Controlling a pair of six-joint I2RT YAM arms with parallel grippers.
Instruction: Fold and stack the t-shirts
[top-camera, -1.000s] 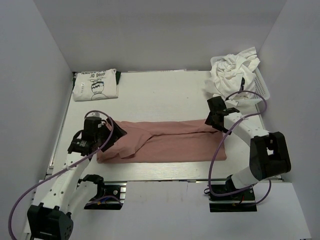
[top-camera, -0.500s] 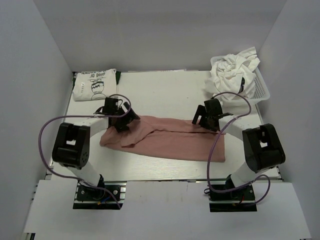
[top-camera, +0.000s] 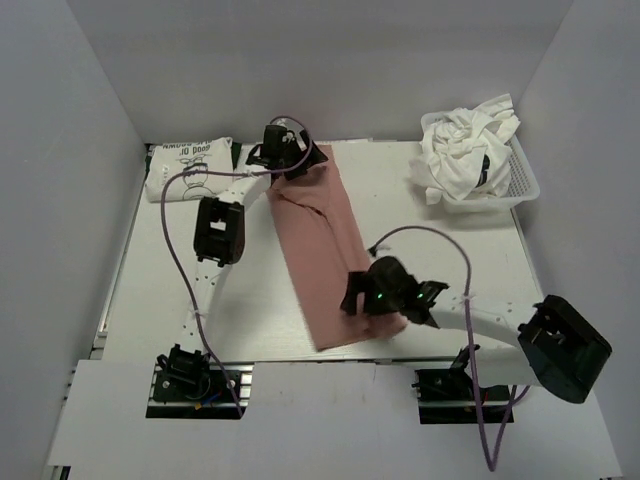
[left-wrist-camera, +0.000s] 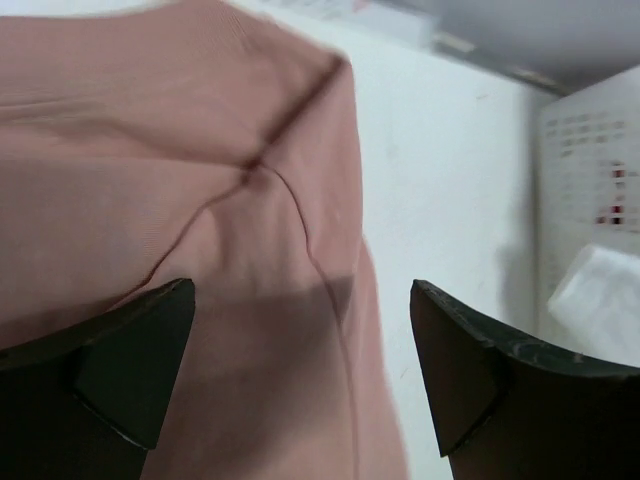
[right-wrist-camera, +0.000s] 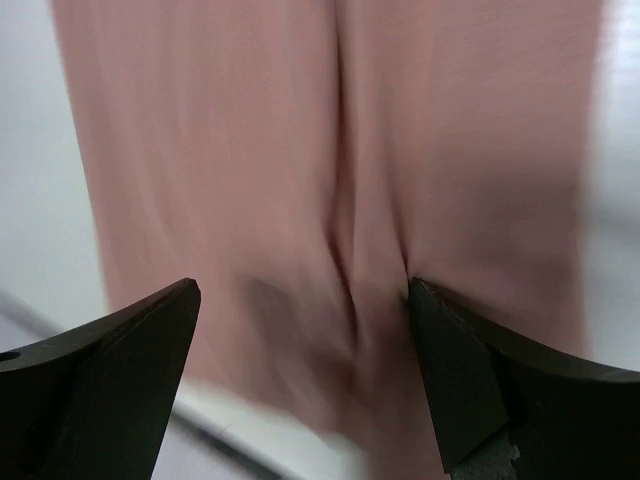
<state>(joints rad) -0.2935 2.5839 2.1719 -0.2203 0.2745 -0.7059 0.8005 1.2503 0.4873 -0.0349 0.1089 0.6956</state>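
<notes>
The dusty pink t-shirt (top-camera: 320, 240), folded into a long strip, lies on the table and runs from the far middle down to the near edge. My left gripper (top-camera: 298, 160) is over its far end. In the left wrist view its jaws (left-wrist-camera: 300, 350) stand wide apart, with pink cloth (left-wrist-camera: 200, 180) beneath them. My right gripper (top-camera: 372, 303) is over the near end, open (right-wrist-camera: 300, 360) above the pink cloth (right-wrist-camera: 300, 150). A folded white t-shirt with black print (top-camera: 190, 170) lies at the far left. Plain white t-shirts (top-camera: 465, 135) are heaped at the far right.
A white perforated basket (top-camera: 525, 178) holds the heap of white shirts at the far right corner. White walls close in the table on the left, back and right. The left arm's purple cable (top-camera: 175, 250) loops over the left side of the table.
The pink shirt has swung from lying crosswise to lying lengthwise. My left gripper moved to the far edge and my right gripper came toward the near edge.
</notes>
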